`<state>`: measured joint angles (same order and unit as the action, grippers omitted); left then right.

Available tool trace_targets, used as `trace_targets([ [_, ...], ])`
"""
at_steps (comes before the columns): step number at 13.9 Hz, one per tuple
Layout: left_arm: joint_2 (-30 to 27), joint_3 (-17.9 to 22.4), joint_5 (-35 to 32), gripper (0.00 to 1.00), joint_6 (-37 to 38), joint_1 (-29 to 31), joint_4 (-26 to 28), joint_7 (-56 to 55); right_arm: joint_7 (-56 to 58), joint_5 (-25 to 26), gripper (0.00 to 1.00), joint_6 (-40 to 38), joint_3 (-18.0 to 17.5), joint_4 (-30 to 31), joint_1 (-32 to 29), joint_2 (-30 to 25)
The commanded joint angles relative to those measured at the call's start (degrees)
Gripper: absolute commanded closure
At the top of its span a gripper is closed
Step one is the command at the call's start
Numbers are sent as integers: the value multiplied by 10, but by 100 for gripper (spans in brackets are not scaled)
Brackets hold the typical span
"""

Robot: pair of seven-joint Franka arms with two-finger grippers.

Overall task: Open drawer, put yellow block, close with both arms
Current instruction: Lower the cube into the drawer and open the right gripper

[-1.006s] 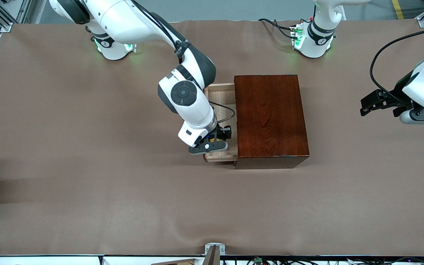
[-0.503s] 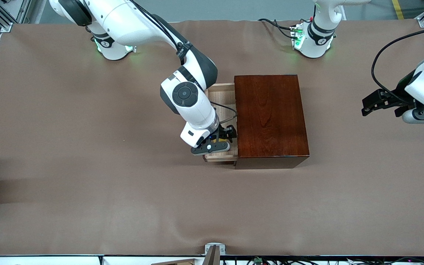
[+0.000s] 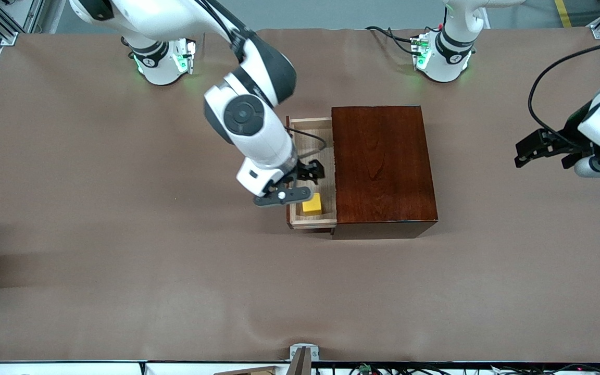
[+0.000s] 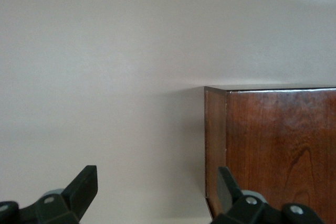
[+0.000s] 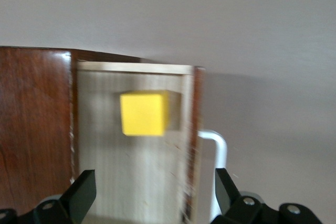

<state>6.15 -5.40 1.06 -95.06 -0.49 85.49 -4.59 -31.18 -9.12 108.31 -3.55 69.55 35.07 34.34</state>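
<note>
Front view, yellow block (image 3: 311, 203) in open drawer (image 3: 312, 221), apparently unlabelled

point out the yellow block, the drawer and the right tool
yellow block (image 3: 311, 203), front view, its top face
drawer (image 3: 321, 221), front view, pale rim nearest the camera
right tool (image 3: 304, 182), front view, midway between its open fingertips, over the drawer

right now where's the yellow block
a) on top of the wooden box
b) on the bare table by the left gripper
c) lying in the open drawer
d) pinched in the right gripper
c: the yellow block lies on the pale floor of the open drawer, while the right gripper is open over the drawer, clear of the block.
</note>
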Motion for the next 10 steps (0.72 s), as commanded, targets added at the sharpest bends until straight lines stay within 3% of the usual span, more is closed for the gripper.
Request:
trace_targets([
  [1, 7, -6, -4, 0, -3, -7, -8, -16, 23, -6, 0, -99, 0, 17, -62, -58],
  [3, 13, -15, -8, 0, 3, -19, -7, -126, 37, 24, 0, -168, 1, 22, -117, -95],
  [5, 11, -56, -4, 0, 32, -28, -5, -195, 87, 67, 0, -226, 1, 25, -175, -124],
  [7, 15, -103, -3, 0, 36, -51, -3, -281, 158, 82, 0, -234, 1, 49, -242, -153],
  [10, 36, -131, -4, 0, 32, -121, -8, -467, 254, 96, 0, -211, 1, 102, -328, -194],
])
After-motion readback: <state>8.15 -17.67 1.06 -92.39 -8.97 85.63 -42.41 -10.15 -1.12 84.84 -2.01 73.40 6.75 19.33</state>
